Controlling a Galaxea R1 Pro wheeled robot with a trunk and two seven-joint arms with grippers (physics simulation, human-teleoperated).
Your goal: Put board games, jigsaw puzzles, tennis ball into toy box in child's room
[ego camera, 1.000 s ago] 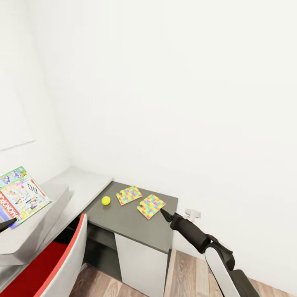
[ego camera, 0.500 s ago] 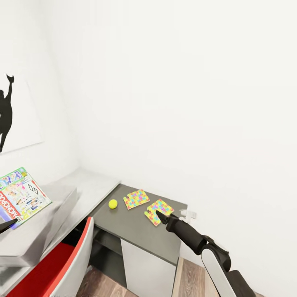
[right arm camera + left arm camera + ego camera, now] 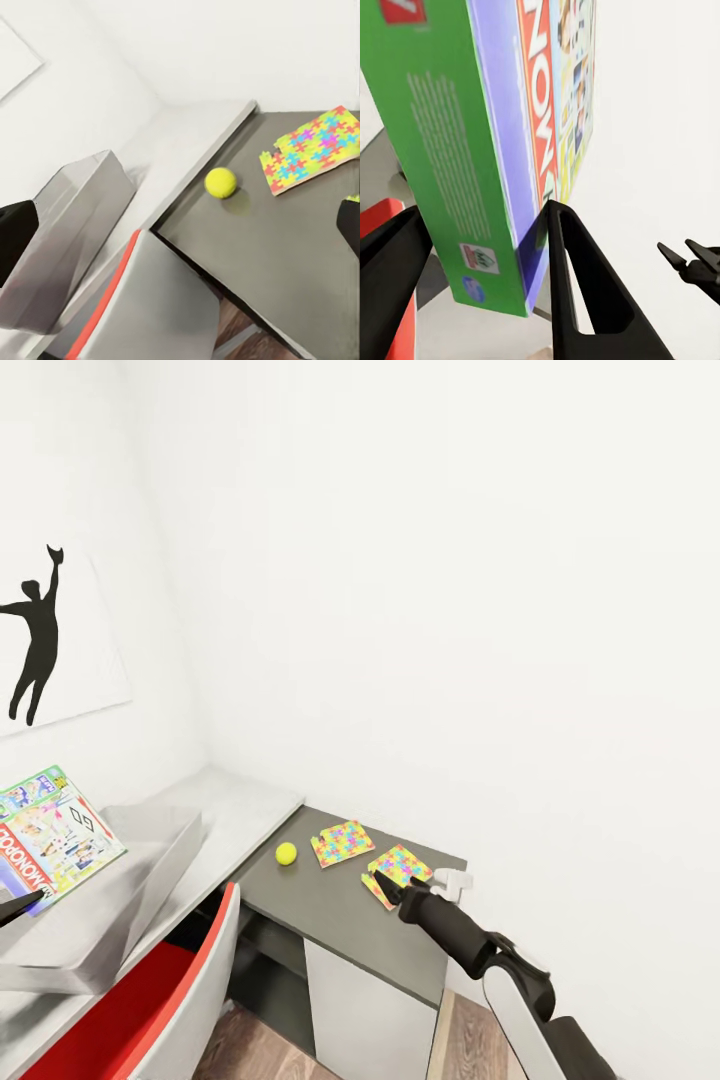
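Note:
My left gripper is shut on a yellow-green-red board game, gripping its green edge. The game hangs tilted over the light grey toy box on the pale table top. On the dark grey lower section lie the tennis ball and two jigsaw puzzles. My right gripper stands open, low over the near edge of the closer puzzle. In the right wrist view the ball and the farther puzzle lie ahead of the spread fingers.
A red-seated chair with a grey back stands tucked against the desk below the toy box. White walls meet in a corner behind the desk. A poster with a black silhouette hangs at left. A white part of my right arm shows beside the dark section.
The camera has turned left, shifting the desk rightward and bringing the poster into view. My right gripper has moved from beside the closer puzzle to over its near edge. The left still holds the game.

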